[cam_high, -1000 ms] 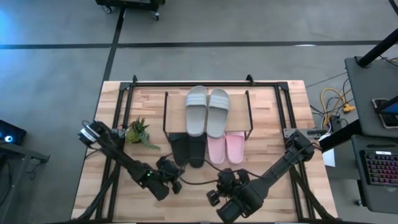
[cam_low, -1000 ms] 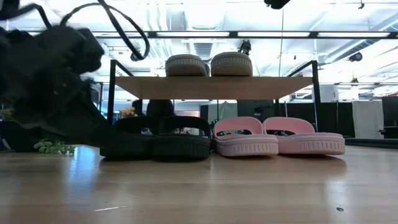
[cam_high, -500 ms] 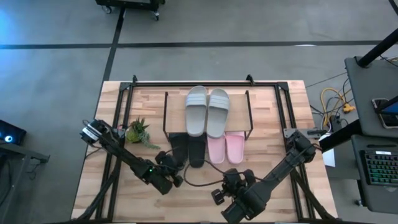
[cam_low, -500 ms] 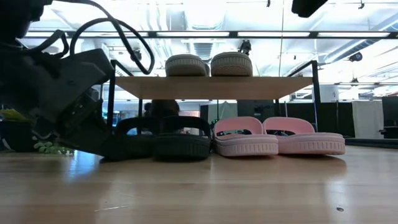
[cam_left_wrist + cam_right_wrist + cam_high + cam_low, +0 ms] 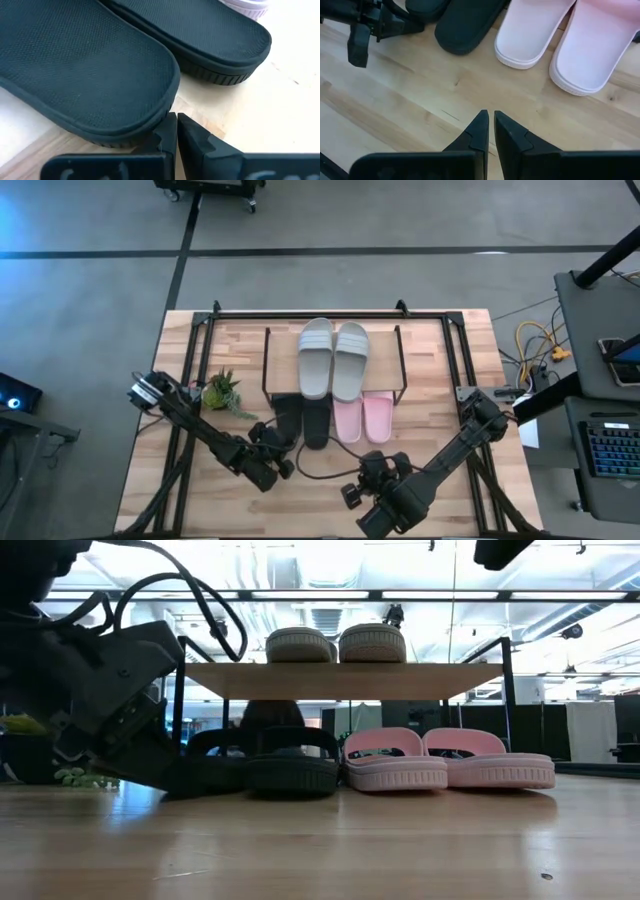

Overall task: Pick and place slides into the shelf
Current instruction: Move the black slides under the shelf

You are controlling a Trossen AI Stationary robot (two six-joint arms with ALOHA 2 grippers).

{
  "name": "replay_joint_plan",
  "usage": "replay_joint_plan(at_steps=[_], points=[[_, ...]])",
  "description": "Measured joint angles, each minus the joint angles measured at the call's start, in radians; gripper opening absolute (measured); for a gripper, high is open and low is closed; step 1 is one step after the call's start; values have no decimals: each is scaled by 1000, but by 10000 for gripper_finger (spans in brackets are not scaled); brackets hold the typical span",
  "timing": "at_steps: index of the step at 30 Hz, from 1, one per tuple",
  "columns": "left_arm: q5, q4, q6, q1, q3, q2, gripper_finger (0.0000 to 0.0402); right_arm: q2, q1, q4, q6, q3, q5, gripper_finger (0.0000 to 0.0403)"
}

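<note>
The shelf (image 5: 333, 340) stands at the middle of the table (image 5: 460, 480). On its wooden top lie 2 grey-green slides (image 5: 332, 358); under it sit 2 black slides (image 5: 262, 762) beside 2 pink slides (image 5: 448, 760). A small potted plant (image 5: 221, 392) stands just beside the shelf's left side. The left gripper (image 5: 176, 120), jaws clenched and empty, sits right at the outer black slide's heel. The right gripper (image 5: 488, 116), jaws clenched and empty, hovers before the shelf. No readable writing shows.

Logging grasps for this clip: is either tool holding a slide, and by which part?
Nothing is held. The left tool is shut at a black slide's heel; the right tool is shut over bare table.
</note>
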Motion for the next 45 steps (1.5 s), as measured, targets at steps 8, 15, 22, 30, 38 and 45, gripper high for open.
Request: replay_joint_plan(at_steps=[8,15,22,30,38,45], points=[[30,-3,78,-52,60,-39,0,0,2,141,-1,-71,-47,22],[51,-2,210,-155,107,-139,0,1,-1,469,-8,-236,-53,22],[46,-190,95,-222,104,-236,0,1,-27,771,-62,-377,-52,22],[45,-244,78,-270,103,-284,0,1,-110,951,-234,-470,-53,22],[45,-241,77,-272,103,-288,0,1,-222,1086,-474,-495,-132,22],[44,-242,77,-272,103,-288,0,1,-286,1083,-563,-511,-194,22]])
